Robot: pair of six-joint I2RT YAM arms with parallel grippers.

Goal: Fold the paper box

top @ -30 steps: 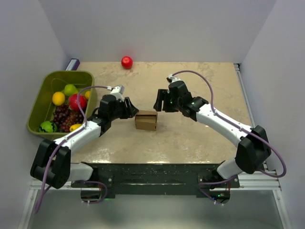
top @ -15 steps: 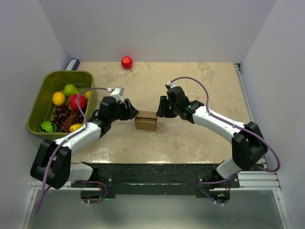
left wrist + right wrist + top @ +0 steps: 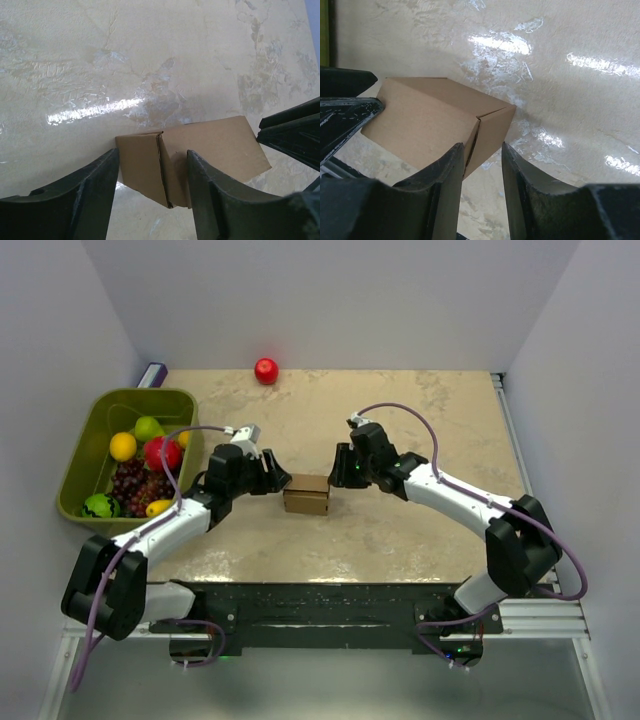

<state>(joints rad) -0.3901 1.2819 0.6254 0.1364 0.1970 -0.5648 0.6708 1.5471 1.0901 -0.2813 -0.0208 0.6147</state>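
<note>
Paper box [image 3: 306, 494] brown, folded shut. Left fingers [image 3: 90, 195] apart, straddling end; right fingers [image 3: 440, 195] narrowly apart, empty.

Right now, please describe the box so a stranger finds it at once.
On the beige table, look between the left gripper and right gripper. The box sits there, small and squarish. It alone is plain brown cardboard; the bin is green.

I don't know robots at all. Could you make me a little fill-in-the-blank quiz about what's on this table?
1. The paper box lies ____ the left gripper and the right gripper.
2. The fruit bin at the table's left is coloured ____.
3. The lone round fruit by the far wall is ____.
Missing words: between; green; red.
</note>
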